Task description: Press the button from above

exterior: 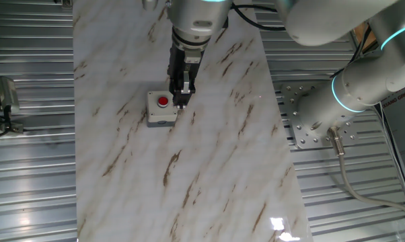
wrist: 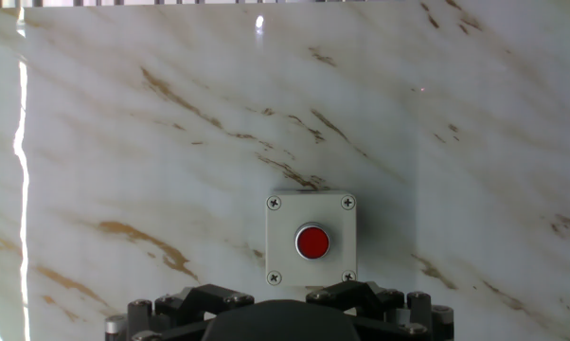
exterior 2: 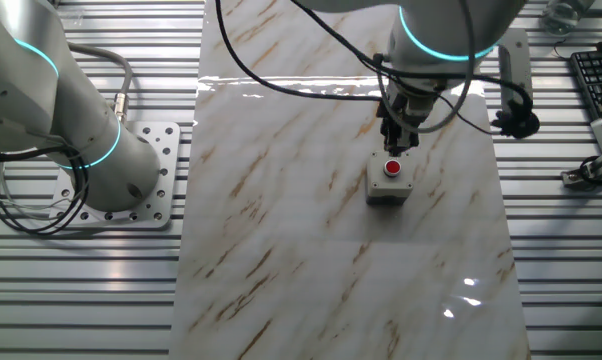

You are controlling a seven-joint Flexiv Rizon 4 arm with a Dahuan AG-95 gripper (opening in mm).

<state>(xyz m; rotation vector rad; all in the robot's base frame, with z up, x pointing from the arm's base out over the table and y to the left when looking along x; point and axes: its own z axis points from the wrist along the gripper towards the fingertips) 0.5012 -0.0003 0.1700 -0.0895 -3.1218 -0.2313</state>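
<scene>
Hovering beside the box, not over its red cap.
The button (exterior: 163,101) faces straight up in its square grey box (wrist: 311,242) on the marble table (exterior 2: 281,250); the gripper (exterior: 181,101) hangs at the box's edge, fingertip gap indiscernible.

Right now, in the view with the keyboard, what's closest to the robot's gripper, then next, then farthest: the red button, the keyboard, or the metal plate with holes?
From the gripper:
1. Red button, just below it.
2. Keyboard, at the right edge.
3. Metal plate with holes, far left.
</scene>
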